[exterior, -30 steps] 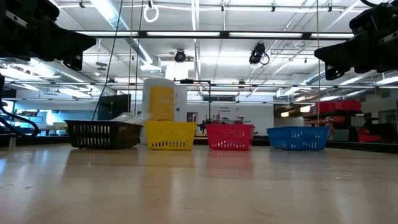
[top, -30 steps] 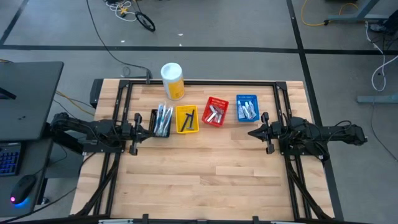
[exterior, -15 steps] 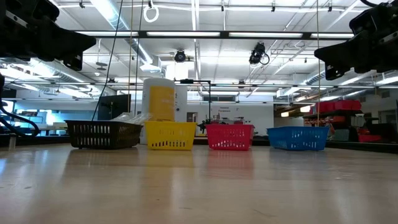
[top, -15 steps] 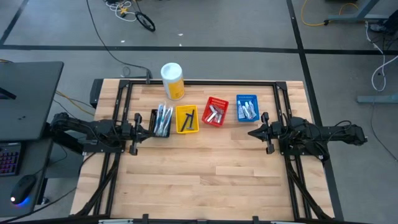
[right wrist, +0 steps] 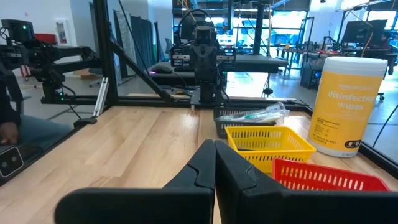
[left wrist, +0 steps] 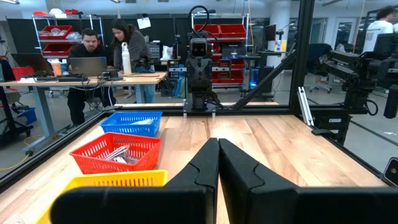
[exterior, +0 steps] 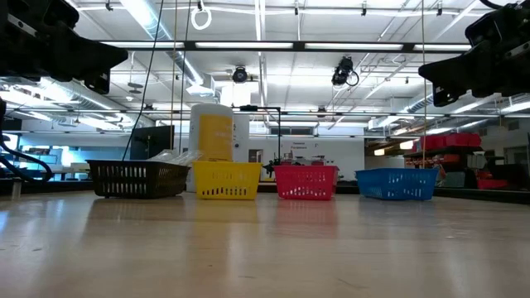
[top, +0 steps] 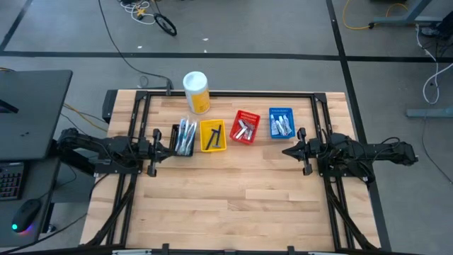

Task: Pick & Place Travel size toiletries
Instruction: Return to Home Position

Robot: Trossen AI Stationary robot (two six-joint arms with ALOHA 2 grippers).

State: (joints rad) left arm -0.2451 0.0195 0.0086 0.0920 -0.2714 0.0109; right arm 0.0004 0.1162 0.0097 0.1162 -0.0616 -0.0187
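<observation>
Left gripper [top: 165, 147] hangs just left of the black basket [top: 175, 139]; right gripper [top: 286, 151] hangs near the blue basket [top: 281, 110]. Toothbrushes [top: 185, 134] lie near-to-far in the black one, razors [top: 214, 138] likewise in the yellow basket [top: 212, 122], tubes [top: 282, 126] in the blue. Low down, the red basket [exterior: 306, 184] stands between yellow and blue, far across the table [exterior: 265, 248]. Wrist views show each arm's fingers pressed together, empty; the canister [right wrist: 345, 106] reads "Disinfecting wipes".

black basket [exterior: 137, 178]; yellow basket [exterior: 226, 180]; red basket [exterior: 305, 181]; blue basket [exterior: 397, 183]; white tubes [top: 282, 126]; yellow canister [exterior: 215, 132], white lid [top: 195, 80]
</observation>
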